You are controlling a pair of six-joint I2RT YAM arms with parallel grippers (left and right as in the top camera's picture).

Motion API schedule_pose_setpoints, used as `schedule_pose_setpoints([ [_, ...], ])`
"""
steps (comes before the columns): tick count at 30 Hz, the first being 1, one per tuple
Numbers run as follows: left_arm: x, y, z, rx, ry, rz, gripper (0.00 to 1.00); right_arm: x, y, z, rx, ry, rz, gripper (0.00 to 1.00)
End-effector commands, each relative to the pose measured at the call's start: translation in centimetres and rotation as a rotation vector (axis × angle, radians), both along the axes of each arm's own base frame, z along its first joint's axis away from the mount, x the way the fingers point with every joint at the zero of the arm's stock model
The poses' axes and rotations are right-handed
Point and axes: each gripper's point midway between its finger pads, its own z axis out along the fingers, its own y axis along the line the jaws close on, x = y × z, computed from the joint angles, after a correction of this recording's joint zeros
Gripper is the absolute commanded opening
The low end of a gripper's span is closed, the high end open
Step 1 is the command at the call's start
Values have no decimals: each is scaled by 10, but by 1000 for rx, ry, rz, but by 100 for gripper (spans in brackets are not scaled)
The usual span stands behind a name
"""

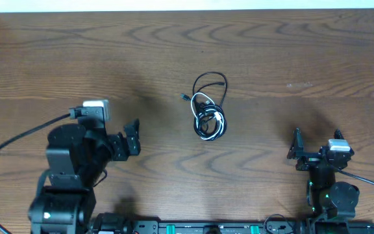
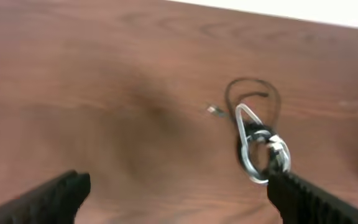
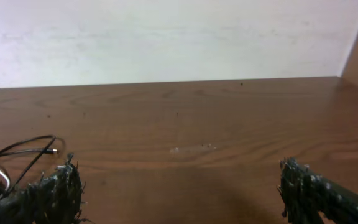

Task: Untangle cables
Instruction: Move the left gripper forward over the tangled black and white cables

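A small tangle of cables [image 1: 208, 108], thin black cords wound with one white cord, lies on the wooden table near the middle. A black loop and a small plug end stick out at its far side. My left gripper [image 1: 132, 138] is open and empty, left of the bundle and a little nearer the front. In the left wrist view the bundle [image 2: 258, 140] lies ahead and to the right, just above the right finger. My right gripper [image 1: 295, 151] is open and empty, well to the bundle's right. The right wrist view shows only part of the bundle [image 3: 18, 154] at its left edge.
The wooden table [image 1: 304, 58] runs to a pale wall at the back. Thick black robot wires [image 1: 15, 140] trail from the left arm off the left edge. The arm bases and a rail sit at the front edge.
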Motion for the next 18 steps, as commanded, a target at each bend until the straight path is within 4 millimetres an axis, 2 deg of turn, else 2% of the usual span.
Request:
schedule_pose_setpoints([
  [1,-1,-17,11,-67,9,-77,98,0,0,-1,-5,3,-3,99],
  [8,4,-48,23,-188,-16,-227,98,0,0,-1,-6,3,-3,99],
  [10,10,-50,22,-244,13,-199,98,0,0,-1,-6,3,-3,99],
  [18,40,-51,-21,-405,249,-41,98,0,0,-1,-6,3,-3,99],
])
